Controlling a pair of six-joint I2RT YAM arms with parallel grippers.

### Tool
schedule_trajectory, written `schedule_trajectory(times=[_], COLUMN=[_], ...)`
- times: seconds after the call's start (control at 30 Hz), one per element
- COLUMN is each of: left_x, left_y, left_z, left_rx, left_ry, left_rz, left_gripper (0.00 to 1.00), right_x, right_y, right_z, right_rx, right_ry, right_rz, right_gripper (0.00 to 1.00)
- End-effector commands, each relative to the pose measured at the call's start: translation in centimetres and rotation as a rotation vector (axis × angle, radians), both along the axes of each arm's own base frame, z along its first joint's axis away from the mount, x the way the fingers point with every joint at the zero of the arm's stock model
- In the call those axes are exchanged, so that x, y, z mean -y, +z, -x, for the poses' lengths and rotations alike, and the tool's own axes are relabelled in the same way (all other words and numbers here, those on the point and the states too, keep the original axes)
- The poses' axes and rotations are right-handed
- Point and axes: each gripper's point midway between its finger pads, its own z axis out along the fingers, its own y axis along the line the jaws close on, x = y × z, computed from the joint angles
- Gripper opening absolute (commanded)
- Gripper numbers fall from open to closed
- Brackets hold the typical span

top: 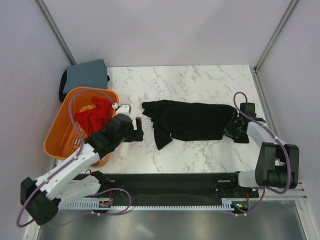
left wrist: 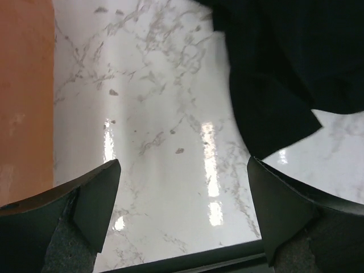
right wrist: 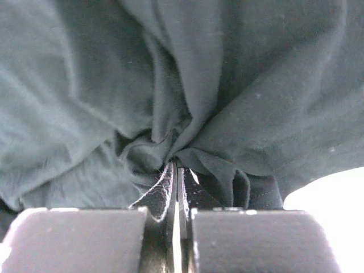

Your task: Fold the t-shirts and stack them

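A: Right gripper (top: pixel 235 131): jaws shut to a hairline gap with a bunched fold of the black t-shirt (top: pixel 192 120) pinched between them. In the wrist view the cloth gathers into the pinch.

B: Left gripper (top: pixel 132 119)?

A: Wide open, holding nothing, with bare marble table (top: pixel 200 82) beneath it. The shirt's loose corner lies just beside its right finger (left wrist: pixel 278 216), apart from it, not between the fingers.

B: So where is the shirt overall?

A: It is spread between the two grippers, rumpled and unfolded. One end is in the right gripper's grasp; the other stops just short of the left.

B: Step in hand?

A: My judgement: flattening or squaring the first shirt, no fold made yet. The next move calls for the left gripper to shift toward that near corner and close on it. Both ends can then be tensioned together.

B: Further out?

A: On the left gripper's outer side is an orange basket (top: pixel 57 130) with a red t-shirt (top: pixel 97 112) in it. Beyond that a grey-blue folded cloth (top: pixel 87 75) lies at the table's far corner. Whether it is a shirt, I cannot tell.
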Motion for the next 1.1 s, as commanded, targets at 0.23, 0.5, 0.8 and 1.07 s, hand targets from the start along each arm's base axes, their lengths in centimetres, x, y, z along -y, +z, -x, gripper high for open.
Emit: schedule_trajectory(times=[0.23, 0.5, 0.8, 1.07], left_x=[-12.8, -16.4, -3.9, 0.6], left_y=[-2.5, -0.8, 3.4, 0.7], left_z=[-7.0, -8.1, -5.3, -2.7], left_rx=[-0.107, -0.093, 0.031, -0.043], left_ry=[0.429, 0.495, 0.124, 0.021], left_rz=[0.033, 0.119, 0.169, 0.109], left_gripper=[1.00, 0.99, 0.92, 0.87], right_x=[-1.3, -1.5, -1.4, -1.6], right_y=[1.4, 0.9, 1.2, 0.5], right_z=[2.8, 3.3, 3.0, 4.4], right_rx=[0.051, 0.038, 0.046, 0.023], right_ry=[0.047, 0.048, 0.041, 0.043], right_rz=[-0.002, -0.016, -0.012, -0.012], right_gripper=[0.00, 0.00, 0.00, 0.00])
